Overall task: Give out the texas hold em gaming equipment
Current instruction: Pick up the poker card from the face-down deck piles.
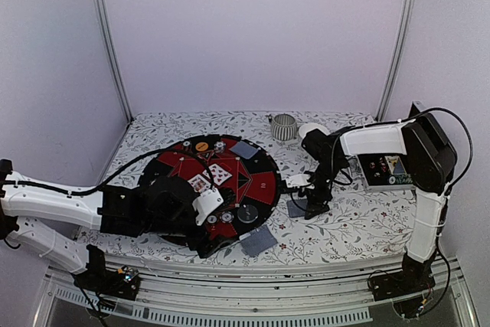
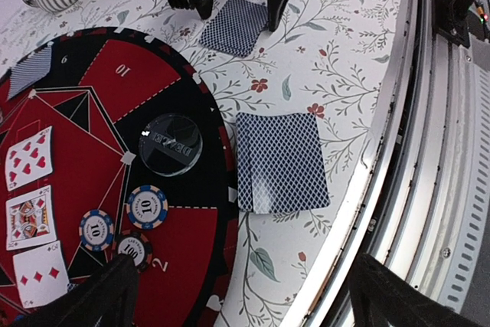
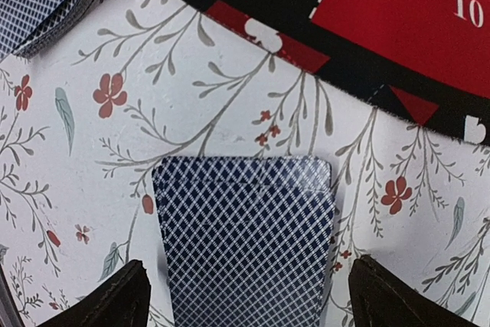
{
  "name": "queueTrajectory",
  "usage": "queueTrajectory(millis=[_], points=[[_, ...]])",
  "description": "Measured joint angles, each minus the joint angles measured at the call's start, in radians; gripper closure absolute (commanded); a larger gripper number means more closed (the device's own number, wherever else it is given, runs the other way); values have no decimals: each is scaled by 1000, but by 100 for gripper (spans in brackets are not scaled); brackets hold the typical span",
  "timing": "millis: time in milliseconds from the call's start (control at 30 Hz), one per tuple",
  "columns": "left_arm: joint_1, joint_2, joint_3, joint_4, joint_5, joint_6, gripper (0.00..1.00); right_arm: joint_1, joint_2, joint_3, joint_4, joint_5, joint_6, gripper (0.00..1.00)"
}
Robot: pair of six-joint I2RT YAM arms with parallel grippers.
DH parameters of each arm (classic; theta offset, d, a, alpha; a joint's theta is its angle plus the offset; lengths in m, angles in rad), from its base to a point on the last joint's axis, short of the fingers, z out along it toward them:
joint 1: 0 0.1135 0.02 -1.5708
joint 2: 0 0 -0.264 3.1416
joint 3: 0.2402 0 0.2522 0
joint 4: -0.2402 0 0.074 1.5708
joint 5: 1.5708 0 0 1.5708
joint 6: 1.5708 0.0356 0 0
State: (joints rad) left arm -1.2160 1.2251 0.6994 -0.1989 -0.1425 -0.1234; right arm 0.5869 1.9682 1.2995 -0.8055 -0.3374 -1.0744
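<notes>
A small overlapped pile of blue-backed cards [image 3: 245,243] lies face down on the floral cloth, just right of the round mat [image 1: 260,189]. My right gripper [image 3: 249,305] is open low over it, one fingertip [image 3: 107,300] on each side, clear of the edges. In the top view that gripper [image 1: 312,203] hangs over the same cards [image 1: 297,207]. A second face-down pile [image 2: 279,162] rests near the table's front edge. My left gripper [image 2: 245,308] is open over the mat's rim, holding nothing. Chips [image 2: 147,206] and face-up cards [image 2: 29,216] lie on the mat.
A clear round dealer button [image 2: 170,143] sits on the mat near the chips. A ribbed grey cup [image 1: 284,126] and a white bowl [image 1: 312,131] stand at the back. A grey box [image 1: 383,170] sits at the right. The table's metal front rail [image 2: 429,189] runs close to the near pile.
</notes>
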Motion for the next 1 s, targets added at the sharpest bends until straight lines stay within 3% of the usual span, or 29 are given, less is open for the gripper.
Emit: queueTrajectory(millis=[533, 1000], points=[[0, -32, 0, -10, -6, 0, 2, 64, 21, 29, 24, 123, 74, 34], [0, -44, 0, -22, -21, 0, 2, 87, -5, -6, 48, 133, 137, 82]])
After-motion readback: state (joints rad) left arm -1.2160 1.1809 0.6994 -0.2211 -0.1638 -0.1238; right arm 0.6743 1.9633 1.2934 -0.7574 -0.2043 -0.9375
